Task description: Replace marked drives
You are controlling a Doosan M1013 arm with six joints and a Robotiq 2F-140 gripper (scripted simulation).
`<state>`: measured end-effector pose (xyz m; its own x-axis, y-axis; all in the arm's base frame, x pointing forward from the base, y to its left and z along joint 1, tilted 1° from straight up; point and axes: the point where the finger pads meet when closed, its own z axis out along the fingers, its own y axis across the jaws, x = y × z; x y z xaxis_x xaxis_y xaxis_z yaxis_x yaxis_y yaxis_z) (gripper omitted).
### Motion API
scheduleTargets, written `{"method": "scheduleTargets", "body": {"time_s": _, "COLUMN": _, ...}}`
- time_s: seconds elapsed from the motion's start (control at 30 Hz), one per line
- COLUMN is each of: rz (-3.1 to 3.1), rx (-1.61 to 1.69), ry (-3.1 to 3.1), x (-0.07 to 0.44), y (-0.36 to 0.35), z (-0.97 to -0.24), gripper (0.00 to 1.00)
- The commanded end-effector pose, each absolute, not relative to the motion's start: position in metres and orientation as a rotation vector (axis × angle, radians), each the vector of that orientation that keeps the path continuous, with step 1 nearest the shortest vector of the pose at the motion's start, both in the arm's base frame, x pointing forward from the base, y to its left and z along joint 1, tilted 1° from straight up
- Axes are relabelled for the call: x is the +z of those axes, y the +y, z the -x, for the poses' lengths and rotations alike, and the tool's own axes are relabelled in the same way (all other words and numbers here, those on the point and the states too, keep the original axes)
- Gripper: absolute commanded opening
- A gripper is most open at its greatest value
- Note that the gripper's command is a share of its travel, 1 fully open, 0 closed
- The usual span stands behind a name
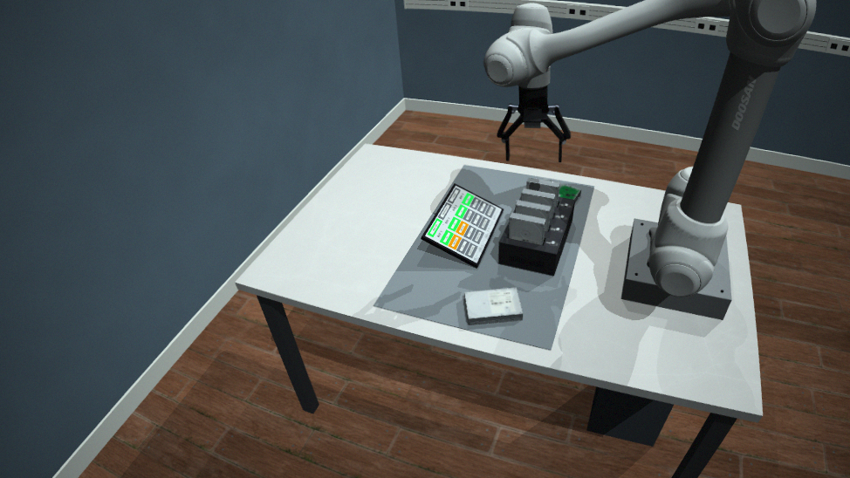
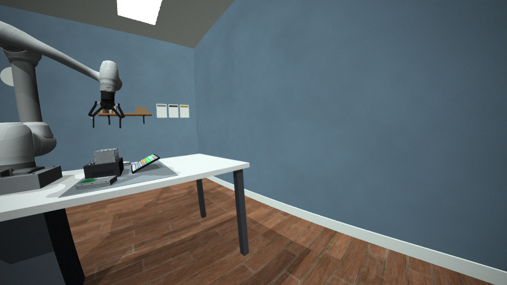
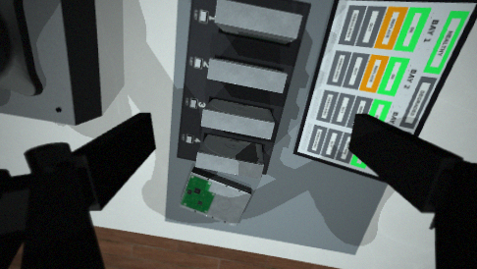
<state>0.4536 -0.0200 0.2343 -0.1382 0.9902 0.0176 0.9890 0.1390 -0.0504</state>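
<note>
My gripper (image 1: pixel 533 159) (image 2: pixel 106 127) (image 3: pixel 252 132) is open and empty, pointing down high above the dock. The black dock (image 1: pixel 525 256) (image 2: pixel 102 170) (image 3: pixel 193 83) stands on the grey mat (image 1: pixel 415 290) (image 3: pixel 294 206) with a drive upright in each bay. The screen (image 1: pixel 463 222) (image 2: pixel 146 164) (image 3: pixel 404 83) shows orange replace marks for bays 1 and 2, and a lit green healthy box. The bay 1 drive (image 1: pixel 527 228) (image 3: pixel 257 21) and bay 2 drive (image 3: pixel 246 75) are seated. One spare (image 1: pixel 568 192) (image 2: pixel 95 182) (image 3: pixel 216 198) lies green board up beside bay 4. Another spare (image 1: pixel 493 303) lies label up beyond bay 1.
The bay 3 drive (image 3: pixel 238 122) and bay 4 drive (image 3: pixel 228 163) stand close together in the dock. The tilted screen stands close along one side of the dock. The arm's base (image 1: pixel 677 303) is on the other side, on the white table (image 1: pixel 314 237).
</note>
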Motion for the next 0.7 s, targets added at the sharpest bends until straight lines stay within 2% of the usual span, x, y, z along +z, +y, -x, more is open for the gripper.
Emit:
{"method": "scheduleTargets", "body": {"time_s": 0.0, "rz": 2.204, "rx": 0.019, "ry": -2.235, "x": 0.2371, "y": -0.0242, "z": -0.4450, "gripper": 1.00}}
{"method": "scheduleTargets", "body": {"time_s": 0.23, "rz": 2.273, "rx": 0.001, "ry": -2.184, "x": 0.2377, "y": -0.0260, "z": -0.4409, "gripper": 1.00}}
{"method": "scheduleTargets", "body": {"time_s": 0.27, "rz": 2.273, "rx": 0.001, "ry": -2.184, "x": 0.2377, "y": -0.0260, "z": -0.4409, "gripper": 0.10}}
{"method": "scheduleTargets", "body": {"time_s": 0.67, "rz": 2.273, "rx": 0.001, "ry": -2.184, "x": 0.2377, "y": -0.0260, "z": -0.4409, "gripper": 0.10}}
